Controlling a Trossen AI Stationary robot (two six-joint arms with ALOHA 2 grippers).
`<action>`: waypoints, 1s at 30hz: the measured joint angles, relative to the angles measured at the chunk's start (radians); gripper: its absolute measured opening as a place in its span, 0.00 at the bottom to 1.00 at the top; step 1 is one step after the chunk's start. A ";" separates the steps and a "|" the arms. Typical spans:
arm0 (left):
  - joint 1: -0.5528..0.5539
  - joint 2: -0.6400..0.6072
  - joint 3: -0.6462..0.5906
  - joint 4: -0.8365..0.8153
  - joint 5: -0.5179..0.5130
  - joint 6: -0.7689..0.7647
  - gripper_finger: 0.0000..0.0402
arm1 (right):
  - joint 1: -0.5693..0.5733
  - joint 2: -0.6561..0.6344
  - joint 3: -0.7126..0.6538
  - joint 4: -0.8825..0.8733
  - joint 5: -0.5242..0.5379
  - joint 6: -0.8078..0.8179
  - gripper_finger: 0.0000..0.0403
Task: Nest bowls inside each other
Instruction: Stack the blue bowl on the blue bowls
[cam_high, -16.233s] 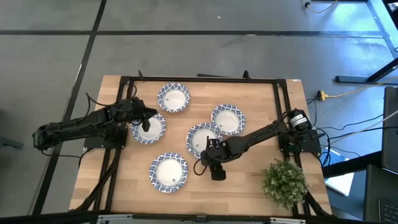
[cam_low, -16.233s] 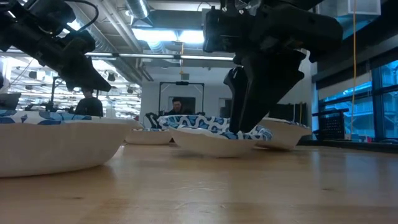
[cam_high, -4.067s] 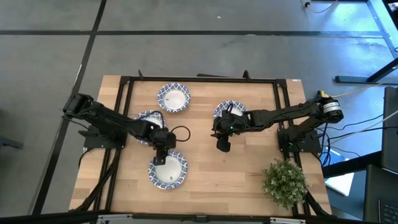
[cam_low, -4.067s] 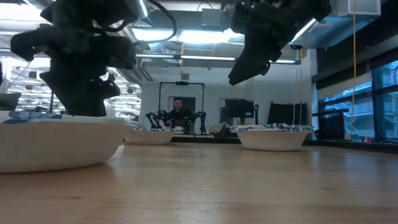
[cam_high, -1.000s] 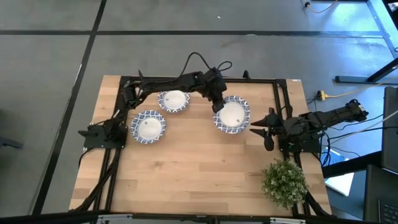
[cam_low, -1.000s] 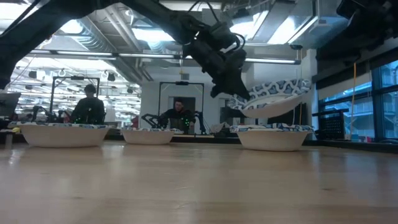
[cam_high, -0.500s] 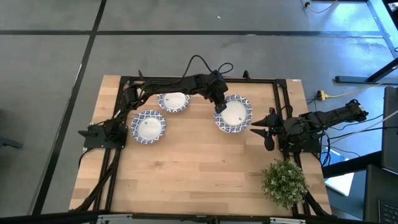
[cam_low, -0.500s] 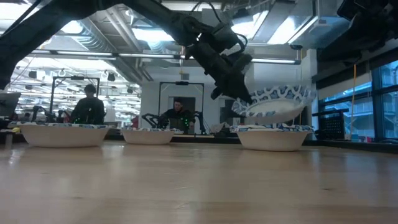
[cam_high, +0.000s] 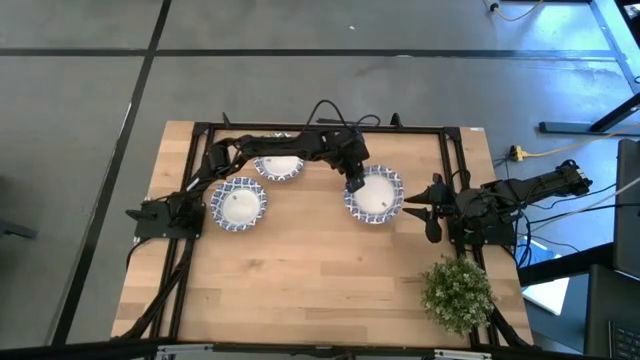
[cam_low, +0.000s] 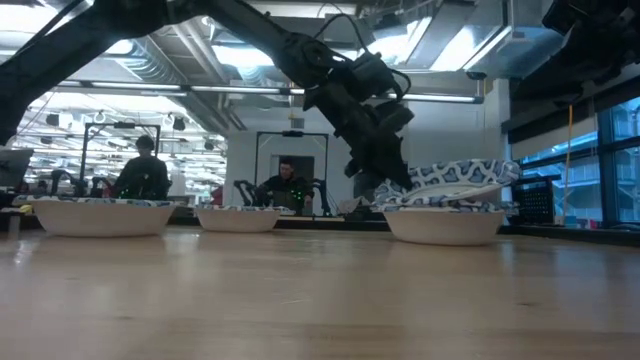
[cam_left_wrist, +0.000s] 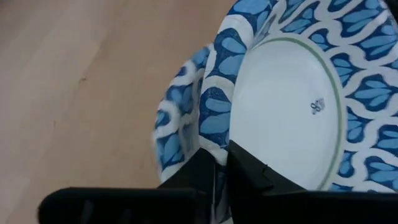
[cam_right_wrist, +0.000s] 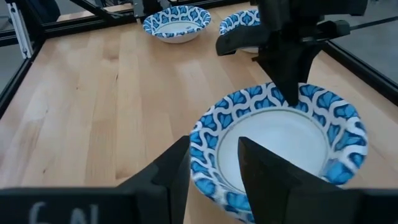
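The left gripper (cam_high: 354, 182) is clamped on the rim of the carried bowl (cam_high: 376, 194), one finger inside the edge and one outside. That bowl hangs tilted just above the stacked bowl (cam_low: 443, 224) directly beneath it, overlapping but not yet seated; judging by this, the drop is straight down. Two more bowls (cam_high: 237, 203) lie well behind the gripper, toward its base. The right gripper (cam_high: 431, 212), fingers apart, waits just beyond the stack.

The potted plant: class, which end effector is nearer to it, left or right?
Right. The right end effector waits beside the table's right edge, just above the potted plant in the high view; the left end effector grips the bowl, farther off.
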 joint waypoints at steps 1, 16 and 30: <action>-0.003 0.000 0.000 -0.001 0.000 0.012 0.09 | 0.000 0.000 0.000 0.000 0.000 0.000 0.34; -0.005 -0.006 0.000 0.064 -0.002 0.067 0.22 | 0.000 0.000 0.000 -0.030 0.000 -0.001 0.34; 0.002 -0.244 0.000 0.101 0.042 0.163 0.22 | -0.002 -0.002 0.000 -0.028 0.026 -0.023 0.34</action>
